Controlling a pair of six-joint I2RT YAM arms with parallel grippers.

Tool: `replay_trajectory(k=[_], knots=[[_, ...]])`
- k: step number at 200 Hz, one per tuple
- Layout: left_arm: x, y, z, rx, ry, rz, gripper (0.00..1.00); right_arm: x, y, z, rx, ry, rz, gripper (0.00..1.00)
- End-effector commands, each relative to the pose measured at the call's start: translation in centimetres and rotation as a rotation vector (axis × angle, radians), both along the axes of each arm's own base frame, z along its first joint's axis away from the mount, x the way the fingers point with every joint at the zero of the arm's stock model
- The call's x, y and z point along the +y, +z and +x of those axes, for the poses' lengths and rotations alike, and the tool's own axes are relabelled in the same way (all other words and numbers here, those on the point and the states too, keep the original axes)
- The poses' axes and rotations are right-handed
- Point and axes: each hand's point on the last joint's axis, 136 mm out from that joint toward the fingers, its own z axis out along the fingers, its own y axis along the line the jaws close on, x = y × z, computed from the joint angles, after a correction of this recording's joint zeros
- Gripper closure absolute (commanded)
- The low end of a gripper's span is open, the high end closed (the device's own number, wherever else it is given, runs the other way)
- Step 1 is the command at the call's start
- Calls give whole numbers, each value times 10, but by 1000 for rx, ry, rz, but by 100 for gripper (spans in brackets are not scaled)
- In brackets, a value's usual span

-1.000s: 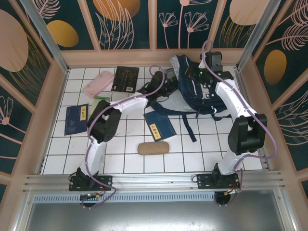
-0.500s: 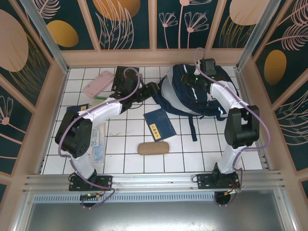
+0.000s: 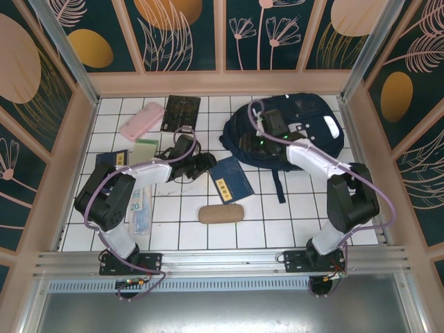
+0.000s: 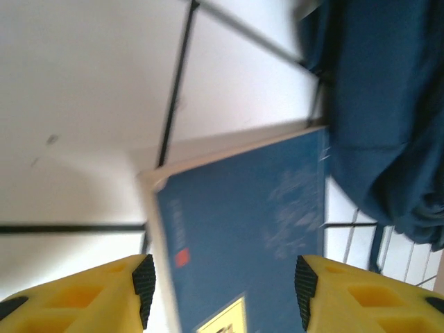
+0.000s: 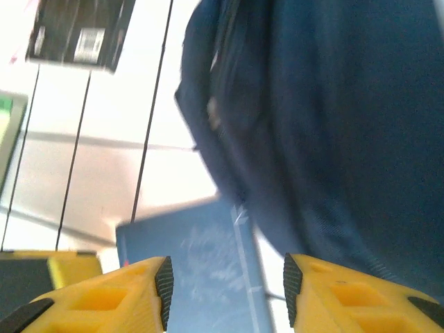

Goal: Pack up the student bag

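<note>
Fingers spread and empty, the left gripper [image 4: 222,291] hovers at the edge of the blue booklet [image 4: 243,236], apparently to lift it, while the right gripper [image 5: 225,288], likewise spread, hangs beside the student bag [image 3: 298,135] at the far right of the table [image 3: 180,229], perhaps to help take the booklet.

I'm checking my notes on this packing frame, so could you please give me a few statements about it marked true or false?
1. The left gripper is open, with the blue booklet in front of its fingers. True.
2. The right gripper is shut on a strap of the student bag. False: it is open and grips nothing.
3. The brown pouch lies nearer the arm bases than the blue booklet. True.
4. The blue booklet is already inside the student bag. False: it lies flat on the table, beside the bag.
</note>
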Motion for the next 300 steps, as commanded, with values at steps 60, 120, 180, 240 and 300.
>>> replay_trajectory(k=[60, 120, 180, 240, 300], knots=[[-12, 0, -31, 36, -60, -111, 52, 14, -81, -58, 227, 35, 100, 48], [2, -48, -48, 153, -52, 48, 71, 23, -111, -72, 336, 86, 115, 48], [-4, -65, -50, 183, -77, 34, 85, 66, -74, -91, 390, 276, 398, 56], [-6, -61, -46, 165, -82, 32, 85, 81, -5, -84, 305, 382, 602, 63], [-7, -53, -40, 139, -80, 27, 85, 77, -13, -74, 303, 328, 587, 62]])
